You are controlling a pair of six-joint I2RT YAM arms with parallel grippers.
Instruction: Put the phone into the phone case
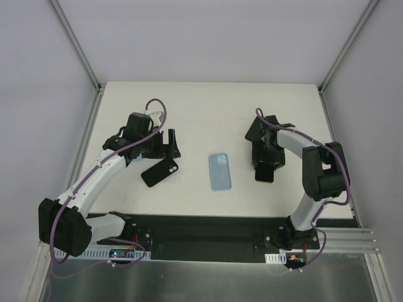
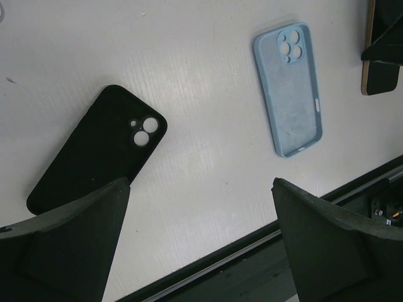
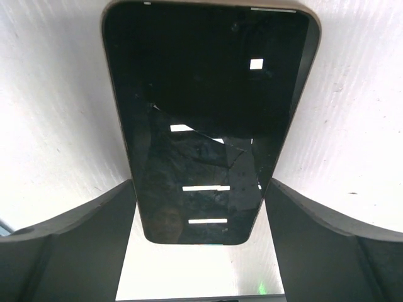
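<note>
Top view: the phone [image 1: 265, 171] lies on the table [image 1: 201, 113] at 3 o'clock from the blue case [image 1: 220, 172], well apart from it, its long axis running 12 to 6; the right gripper [image 1: 267, 162] sits over it, so the step in hand looks like the pickup; the left gripper [image 1: 169, 146] hangs at 12 o'clock of the black case [image 1: 159, 172], holding nothing.

Left wrist view: the left gripper [image 2: 198, 185] stands wide open and empty; the black case [image 2: 94, 148] lies slantwise beside its left finger; the blue case [image 2: 291, 88] lies cavity up, its camera cut-out at the 12 o'clock end.

Right wrist view: the phone [image 3: 208, 126] lies screen up, its length running from 12 to 6 between the fingers [image 3: 75, 233]; the right gripper [image 3: 200, 185] straddles its narrow width, jaws wide; whether they already press its edges cannot be told; the next move probably calls for a firm pinch, a level lift, then lining the phone up lengthwise with a case.
</note>
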